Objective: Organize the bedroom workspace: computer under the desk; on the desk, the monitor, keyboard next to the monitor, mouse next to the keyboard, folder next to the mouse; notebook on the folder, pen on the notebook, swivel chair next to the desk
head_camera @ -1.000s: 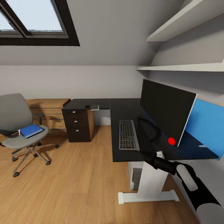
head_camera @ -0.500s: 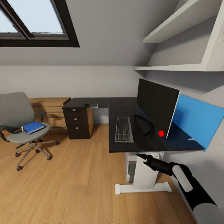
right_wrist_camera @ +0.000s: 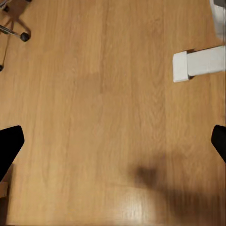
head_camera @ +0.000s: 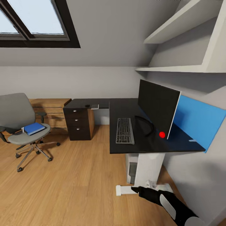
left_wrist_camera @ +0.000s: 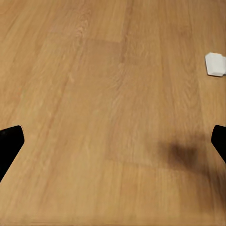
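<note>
Folder [head_camera: 33, 128] lies flat on swivel chair [head_camera: 18, 125] seat, well apart from counter [head_camera: 135, 131]. Likely light, stiff, slick; pinch at overhanging edge. Left gripper [left_wrist_camera: 113, 141] and right gripper [right_wrist_camera: 113, 141] both spread wide, empty, over floor.

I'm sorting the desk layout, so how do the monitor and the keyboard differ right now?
The monitor stands upright on its stand; the keyboard lies flat. The monitor is the larger, a plain black screen with a red dot at its lower corner; the keyboard is a narrow slab of grey keys. Both are on the desk, side by side.
</note>
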You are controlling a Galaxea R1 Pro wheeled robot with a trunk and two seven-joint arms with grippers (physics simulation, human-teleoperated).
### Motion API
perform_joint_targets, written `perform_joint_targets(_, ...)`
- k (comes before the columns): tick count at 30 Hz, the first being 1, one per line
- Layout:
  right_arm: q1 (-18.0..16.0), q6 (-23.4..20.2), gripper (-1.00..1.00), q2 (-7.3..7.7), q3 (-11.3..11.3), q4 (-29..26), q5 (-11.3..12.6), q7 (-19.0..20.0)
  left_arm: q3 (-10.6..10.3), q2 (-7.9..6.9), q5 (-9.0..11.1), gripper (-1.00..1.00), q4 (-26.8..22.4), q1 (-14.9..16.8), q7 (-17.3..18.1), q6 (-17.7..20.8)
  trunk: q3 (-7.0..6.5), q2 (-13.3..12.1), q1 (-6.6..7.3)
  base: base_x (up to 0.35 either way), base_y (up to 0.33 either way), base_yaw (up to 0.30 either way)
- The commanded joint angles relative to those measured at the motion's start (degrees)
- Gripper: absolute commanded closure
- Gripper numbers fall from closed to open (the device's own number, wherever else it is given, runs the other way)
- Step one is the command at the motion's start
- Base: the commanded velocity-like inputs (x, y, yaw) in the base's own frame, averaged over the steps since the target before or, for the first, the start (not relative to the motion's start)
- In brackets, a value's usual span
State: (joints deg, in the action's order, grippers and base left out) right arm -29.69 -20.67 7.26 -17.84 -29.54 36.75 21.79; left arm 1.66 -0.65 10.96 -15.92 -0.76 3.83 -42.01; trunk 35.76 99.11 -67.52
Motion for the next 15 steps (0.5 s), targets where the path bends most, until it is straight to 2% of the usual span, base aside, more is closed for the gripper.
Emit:
perform_joint_targets(1,0.0,3.9,-1.00,-1.01,-1.2,3.8,0.2,-0.3,0.2,-0.01,0.3,-1.00,-0.1,0.0,0.4,0.5,-0.14,-0.4,0.23,0.000,0.000,0.000)
perform_joint_targets(2,0.0,8.7,-1.00,-2.15,-2.0,8.0,0.1,-0.7,0.2,-0.01,0.4,-1.00,-0.1,0.0,0.3,1.4,-0.32,-0.8,0.45,0.000,0.000,0.000)
perform_joint_targets(3,0.0,11.3,-1.00,-2.71,-2.3,10.1,0.0,-1.0,0.2,0.00,0.4,-1.00,-0.1,0.0,0.3,2.1,-0.50,-1.2,0.67,0.000,0.000,0.000)
perform_joint_targets(4,0.0,16.9,-1.00,-3.85,-2.7,14.4,-0.2,-1.6,0.3,0.06,0.4,-1.00,-0.1,0.0,0.3,3.9,-0.68,-1.6,0.89,0.000,0.000,0.000)
perform_joint_targets(6,0.0,22.7,-1.00,-4.96,-3.0,18.6,-0.5,-2.2,0.3,0.13,0.4,-1.00,-0.2,0.0,0.3,6.1,-1.04,-2.4,1.33,0.000,0.000,0.000)
perform_joint_targets(7,0.0,28.0,-1.00,-5.98,-3.1,22.5,-1.0,-2.6,0.3,0.19,0.4,-1.00,-0.3,0.0,0.4,8.6,-1.22,-2.8,1.55,0.000,0.000,0.000)
perform_joint_targets(10,0.0,34.2,-1.00,-7.03,-3.3,26.6,-2.0,-3.0,0.3,0.30,0.4,-1.00,-0.8,0.0,0.4,12.3,-1.76,-4.0,2.21,0.000,0.000,0.000)
perform_joint_targets(12,0.7,38.3,-1.00,-7.56,-3.3,29.1,-3.5,-3.2,0.3,0.35,0.6,-1.00,-1.7,0.0,0.4,16.4,-2.12,-4.8,2.65,0.000,0.000,0.000)
perform_joint_targets(15,2.3,40.0,-1.00,-7.58,-3.2,30.1,-4.1,-3.4,0.3,0.46,1.9,-1.00,-2.1,0.0,0.6,20.3,-2.66,-6.0,3.30,0.000,0.000,0.000)
